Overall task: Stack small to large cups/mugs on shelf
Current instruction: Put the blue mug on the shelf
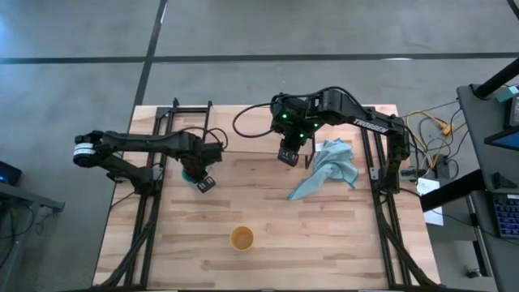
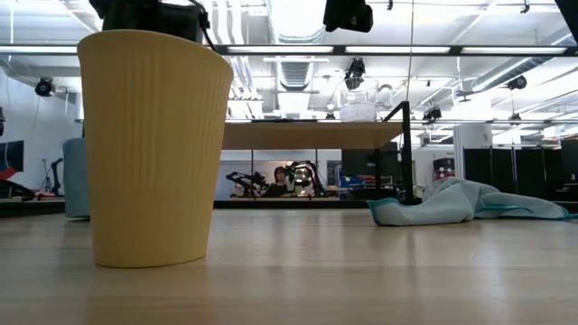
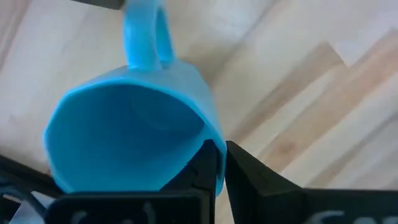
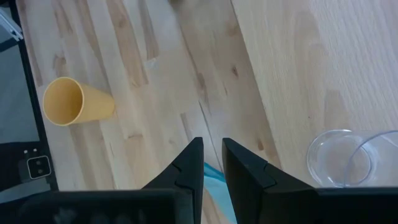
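Note:
A light blue mug (image 3: 137,118) with a handle (image 3: 146,31) is in my left gripper (image 1: 200,180), at the table's left side; part of it shows behind the orange cup in the low view (image 2: 76,176). An orange-yellow cup (image 1: 242,238) stands upright on its base near the table's front edge. A clear cup (image 4: 341,165) stands on the light-wood shelf (image 2: 307,135). My right gripper (image 4: 212,163) hangs above the shelf's edge, beside the clear cup, shut and empty. My left gripper pinches the mug's wall at the rim (image 3: 210,140), one finger inside the mug and one outside, on the side away from the handle. The mug's mouth faces the wrist camera. Whether its base is on the table, I cannot tell.
A light blue cloth (image 1: 328,170) lies crumpled on the table's right side, below my right gripper; it also shows in the low view (image 2: 470,203). The shelf's black leg (image 2: 406,153) stands near it. Black frame rails (image 1: 150,203) run along both table sides.

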Motion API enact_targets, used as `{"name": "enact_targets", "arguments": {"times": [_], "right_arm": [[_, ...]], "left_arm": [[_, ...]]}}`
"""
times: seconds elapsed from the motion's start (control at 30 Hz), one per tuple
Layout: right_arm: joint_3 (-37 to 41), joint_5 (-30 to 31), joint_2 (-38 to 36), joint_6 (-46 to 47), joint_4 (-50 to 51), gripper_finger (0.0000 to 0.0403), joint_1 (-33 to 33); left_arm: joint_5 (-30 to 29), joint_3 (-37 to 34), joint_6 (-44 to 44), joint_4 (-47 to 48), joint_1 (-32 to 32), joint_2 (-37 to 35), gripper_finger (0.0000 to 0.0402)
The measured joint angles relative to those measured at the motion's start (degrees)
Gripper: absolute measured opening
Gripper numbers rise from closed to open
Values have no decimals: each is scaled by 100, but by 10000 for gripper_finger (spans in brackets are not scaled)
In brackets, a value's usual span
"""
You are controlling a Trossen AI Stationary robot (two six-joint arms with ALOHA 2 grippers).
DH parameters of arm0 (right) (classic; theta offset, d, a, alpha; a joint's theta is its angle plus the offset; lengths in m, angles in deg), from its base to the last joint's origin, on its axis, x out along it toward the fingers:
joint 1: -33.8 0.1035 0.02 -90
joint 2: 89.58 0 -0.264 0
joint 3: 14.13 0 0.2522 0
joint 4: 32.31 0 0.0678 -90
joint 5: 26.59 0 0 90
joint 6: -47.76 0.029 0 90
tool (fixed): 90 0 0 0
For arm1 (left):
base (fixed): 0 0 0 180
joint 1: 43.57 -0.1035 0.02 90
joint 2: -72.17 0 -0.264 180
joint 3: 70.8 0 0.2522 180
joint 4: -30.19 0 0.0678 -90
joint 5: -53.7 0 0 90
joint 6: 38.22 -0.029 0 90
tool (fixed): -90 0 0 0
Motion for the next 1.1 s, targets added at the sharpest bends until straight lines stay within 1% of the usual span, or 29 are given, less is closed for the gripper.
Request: {"name": "enact_targets", "arguments": {"times": [0.2,0.4,0.63,0.73,0.87,1.1], "right_arm": [[0,-1,0,-6,-3,54,0],[0,0,0,-176,-13,54,0],[0,0,0,-322,-17,54,0],[0,0,0,-422,-22,54,0],[0,0,-1,-456,-56,54,0],[0,0,-2,-451,-61,54,0]], "left_arm": [[308,392,17,221,307,-34,2],[315,930,-20,250,733,-59,1],[299,1835,15,246,1223,-42,1],[114,2245,15,248,1364,-42,0],[-311,2711,-74,243,1398,-42,0],[-919,3071,-513,247,1391,-42,0]]}}
